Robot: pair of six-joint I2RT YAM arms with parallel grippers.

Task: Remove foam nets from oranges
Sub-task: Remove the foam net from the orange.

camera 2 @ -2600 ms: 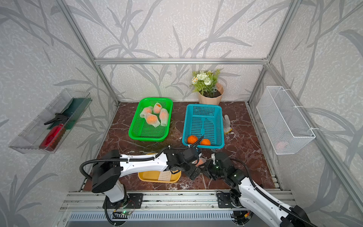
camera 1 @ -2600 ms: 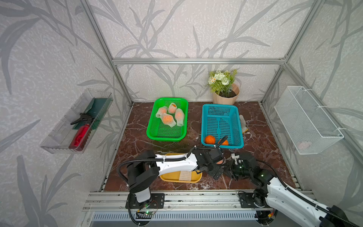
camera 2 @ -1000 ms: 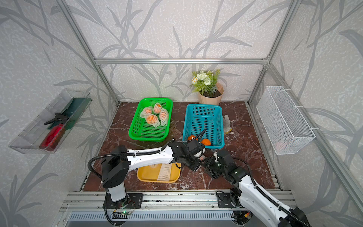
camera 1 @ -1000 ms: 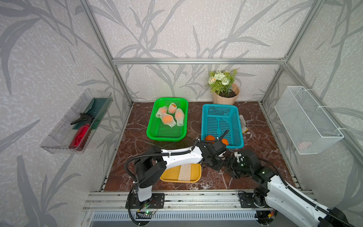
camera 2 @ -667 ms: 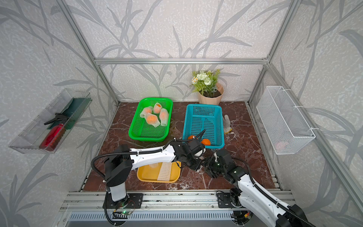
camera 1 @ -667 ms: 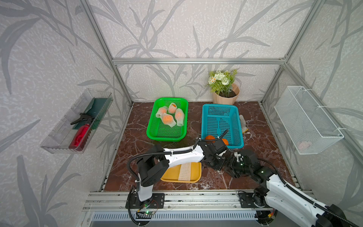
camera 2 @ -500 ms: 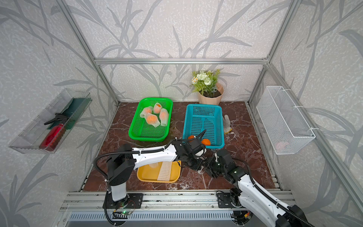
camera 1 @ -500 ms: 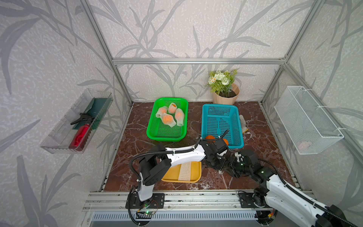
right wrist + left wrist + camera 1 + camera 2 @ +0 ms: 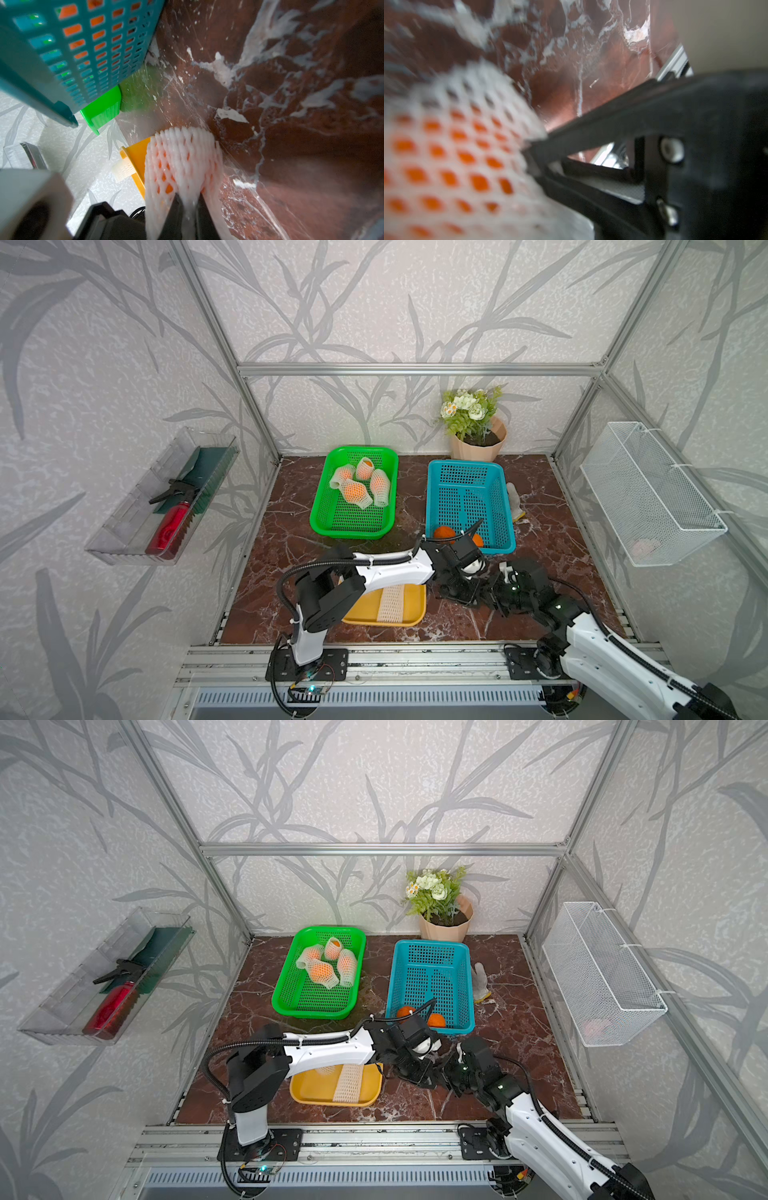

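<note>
A foam net (image 9: 182, 158) with an orange inside it hangs just above the marble floor. My right gripper (image 9: 188, 197) is shut, pinching that net's end between its fingers. The left wrist view shows the same netted orange (image 9: 452, 158) close up, with the right gripper's fingers (image 9: 591, 124) meeting on its edge. In both top views my left gripper (image 9: 459, 587) and right gripper (image 9: 484, 593) meet in front of the blue basket (image 9: 469, 472) and hide the fruit. The left jaws are not visible. Two bare oranges (image 9: 444, 532) lie in the blue basket. Several netted oranges (image 9: 357, 489) lie in the green basket (image 9: 353, 526).
A yellow tray (image 9: 361, 616) holding an empty net (image 9: 390, 603) sits under the left arm. A flower pot (image 9: 478, 443) stands at the back and a glove (image 9: 515, 502) lies right of the blue basket. A wire basket (image 9: 648, 493) hangs on the right wall, a clear shelf (image 9: 166, 497) on the left.
The left gripper moved a little away from the yellow tray, in front of the blue basket. The right gripper stayed close to the left one and shut on the net.
</note>
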